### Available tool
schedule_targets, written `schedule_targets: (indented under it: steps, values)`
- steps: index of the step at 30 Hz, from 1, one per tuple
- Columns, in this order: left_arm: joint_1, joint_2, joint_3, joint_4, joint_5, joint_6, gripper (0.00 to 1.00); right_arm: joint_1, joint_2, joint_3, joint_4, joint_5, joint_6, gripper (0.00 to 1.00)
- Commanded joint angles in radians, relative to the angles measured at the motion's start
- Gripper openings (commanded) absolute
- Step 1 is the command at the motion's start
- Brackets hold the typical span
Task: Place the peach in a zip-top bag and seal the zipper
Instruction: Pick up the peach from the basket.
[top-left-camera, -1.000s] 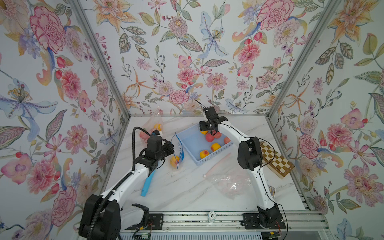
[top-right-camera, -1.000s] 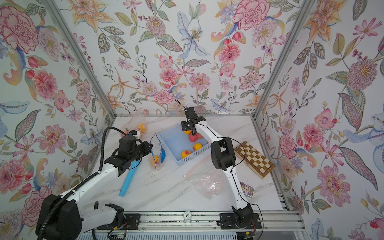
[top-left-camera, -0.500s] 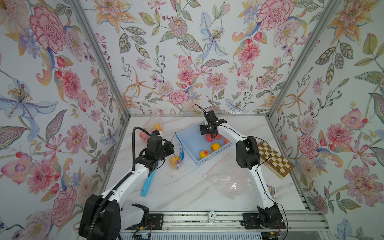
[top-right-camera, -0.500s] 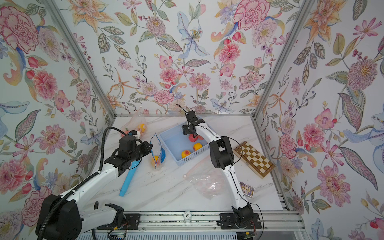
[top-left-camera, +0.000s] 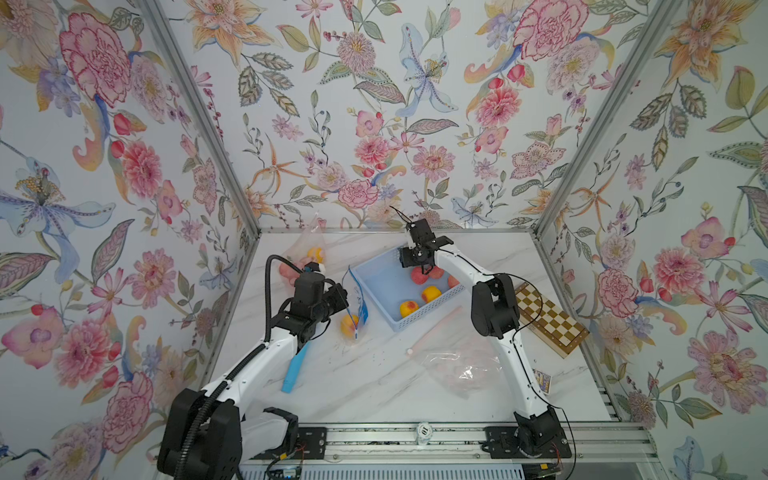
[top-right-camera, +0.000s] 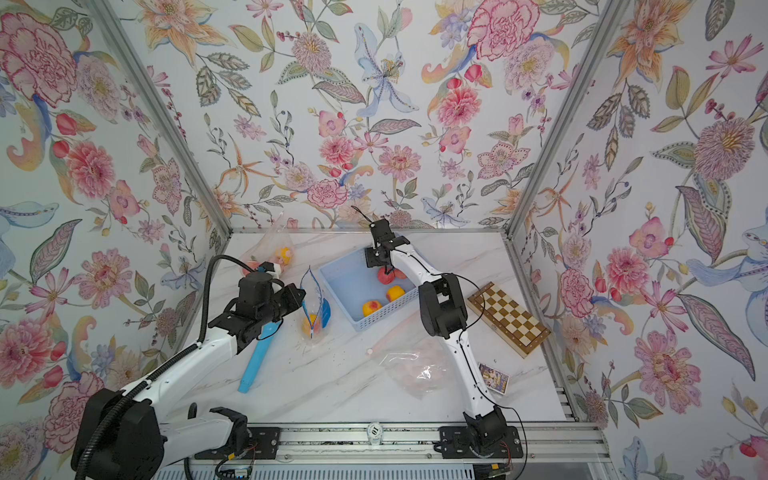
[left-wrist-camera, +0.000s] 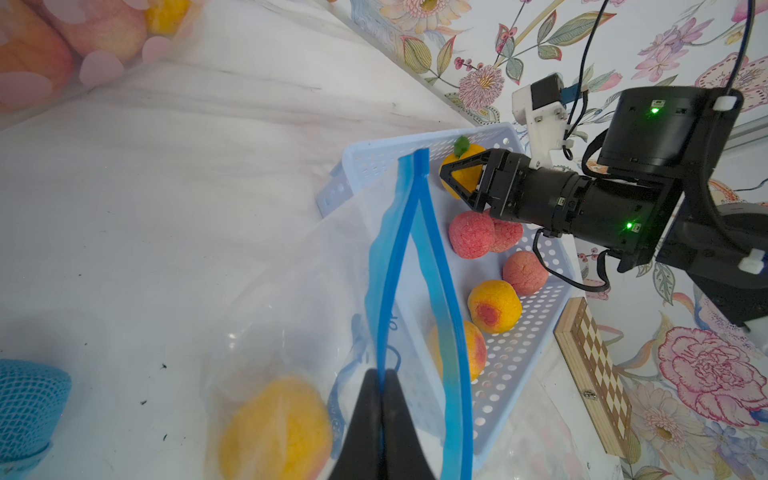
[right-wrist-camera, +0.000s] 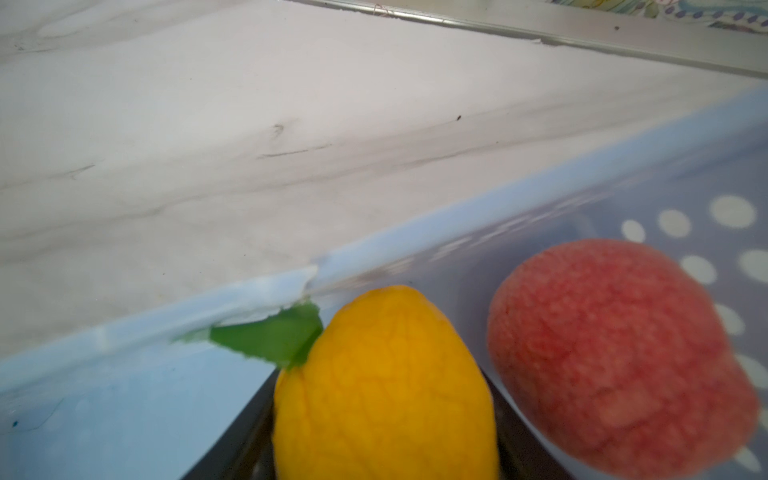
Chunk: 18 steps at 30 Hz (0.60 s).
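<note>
In the far corner of the pale blue basket lies a yellow peach with a green leaf. My right gripper reaches down into the basket, and its fingers press both sides of that peach. In both top views the gripper covers this peach. The clear zip-top bag stands left of the basket with its blue zipper gaping. My left gripper is shut on one zipper lip. Another yellow peach sits in the bag's bottom.
Red fruits and yellow-red ones lie elsewhere in the basket. A chessboard lies to its right. A crumpled clear bag is in front, a blue tool under my left arm, and a filled bag at the back left.
My right gripper has dipped lower into the basket's far corner and drawn its jaws in around the yellow peach. The left arm and the bag have not moved.
</note>
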Motion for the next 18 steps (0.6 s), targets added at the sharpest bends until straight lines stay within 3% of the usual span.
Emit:
schedule_targets:
  steps: [1,10,18]
  values:
    - [0.01,-0.02,-0.013,-0.008,0.01,0.007,0.0,0.021,-0.07,-0.016,-0.013,-0.009,-0.008,0.46]
    - [0.009,-0.03,-0.015,-0.014,0.002,0.011,0.0,0.117,-0.298,-0.214,0.035,-0.014,0.019,0.43]
    - [0.012,-0.028,-0.019,-0.011,0.007,0.011,0.0,0.209,-0.537,-0.473,0.195,-0.144,0.132,0.42]
